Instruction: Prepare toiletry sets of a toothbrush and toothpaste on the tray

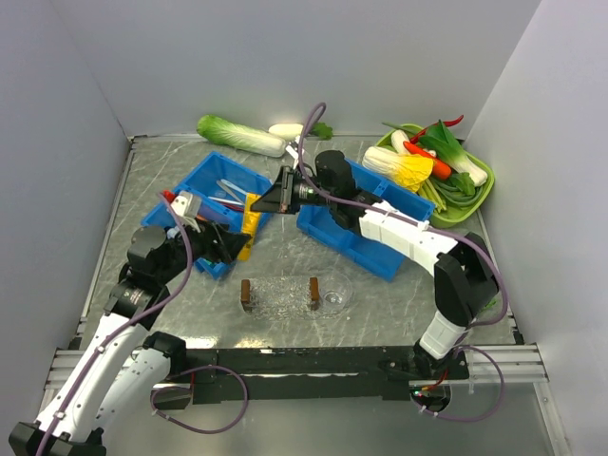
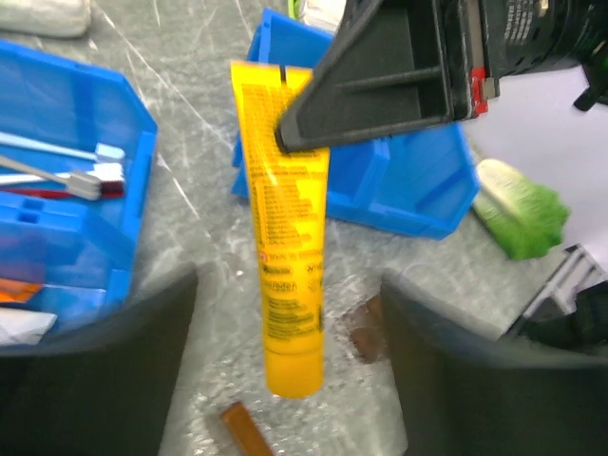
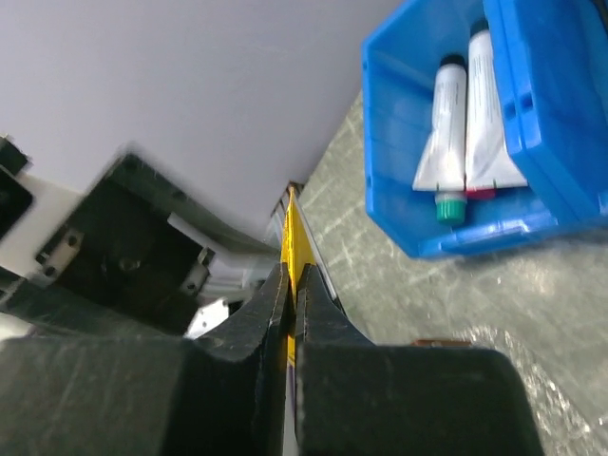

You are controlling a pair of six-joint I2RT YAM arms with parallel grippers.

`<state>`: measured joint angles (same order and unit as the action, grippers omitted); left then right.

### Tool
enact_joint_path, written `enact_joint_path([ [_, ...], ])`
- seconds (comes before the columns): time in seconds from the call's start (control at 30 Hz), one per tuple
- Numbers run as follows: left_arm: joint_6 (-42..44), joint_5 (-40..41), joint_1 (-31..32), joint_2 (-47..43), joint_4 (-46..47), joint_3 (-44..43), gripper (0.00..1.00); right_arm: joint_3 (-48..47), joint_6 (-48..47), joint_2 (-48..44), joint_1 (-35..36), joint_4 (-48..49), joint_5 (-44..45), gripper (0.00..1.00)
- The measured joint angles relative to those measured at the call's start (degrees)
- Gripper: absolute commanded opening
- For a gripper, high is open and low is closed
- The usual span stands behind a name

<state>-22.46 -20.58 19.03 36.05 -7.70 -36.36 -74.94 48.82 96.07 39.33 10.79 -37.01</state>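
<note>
**While my right gripper (image 3: 291, 285) pinches the yellow tube (image 2: 285, 237), my left gripper (image 2: 288, 285) stands open**

Because my right jaws are pressed together on the flat crimped end of the yellow tube, the tube is held off the grey table (image 1: 152, 171). It sits between the two blue bins, its cap end pointing toward the tray. My left fingers (image 2: 123, 361) stand wide apart on either side of the tube's lower half. A gap shows on each side, so they touch nothing.

The tray (image 1: 280, 304) lies on the table nearer my bases, just past the tube's cap end. Two small brown blocks (image 1: 246, 294) rest on it, one toward each end.

The toothbrushes (image 2: 66, 176) lie side by side in the left blue bin (image 1: 195, 190), close to my left arm and apart from the tray. In the left blue bin, my right wrist view shows two white tubes (image 3: 451, 142) lying together, caps toward one wall of the bin.

A green tray of vegetables (image 1: 480, 195) sits at the far right corner of the table, well apart from both my grippers.
</note>
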Motion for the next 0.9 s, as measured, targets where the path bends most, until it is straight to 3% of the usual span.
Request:
enact_joint_path([
  [0.03, 0.0, 0.0, 0.0, -0.1, 0.1, 0.0, 0.98, 0.8, -0.2, -0.5, 0.0, 0.0, -0.2, 0.0],
  [0.23, -4.3, -4.5, 0.0, -0.2, 3.4, 0.0, 0.97, 4.3, -2.5, -6.9, 0.0, -0.8, -2.1, 0.0],
  [0.5, -13.6, -22.8, 0.3, 8.0, 15.2, -1.7, 0.99, 8.0, -9.7, -22.2, 0.0, -5.3, -3.4, 0.0],
  [0.63, -16.2, -28.7, 3.5, 11.2, 18.2, -1.9, 0.99, 10.2, -12.8, -27.6, 0.0, -8.7, -3.4, 0.0],
  [0.7, -16.4, -29.8, 6.4, 12.1, 18.9, -2.1, 0.97, 11.1, -13.8, -29.0, 0.0, -9.6, -3.4, 0.0],
  [0.9, -16.1, -30.1, 14.6, 15.5, 19.2, -5.2, 0.68, 13.0, -15.7, -29.9, 0.0, -11.9, -3.1, 0.0],
])
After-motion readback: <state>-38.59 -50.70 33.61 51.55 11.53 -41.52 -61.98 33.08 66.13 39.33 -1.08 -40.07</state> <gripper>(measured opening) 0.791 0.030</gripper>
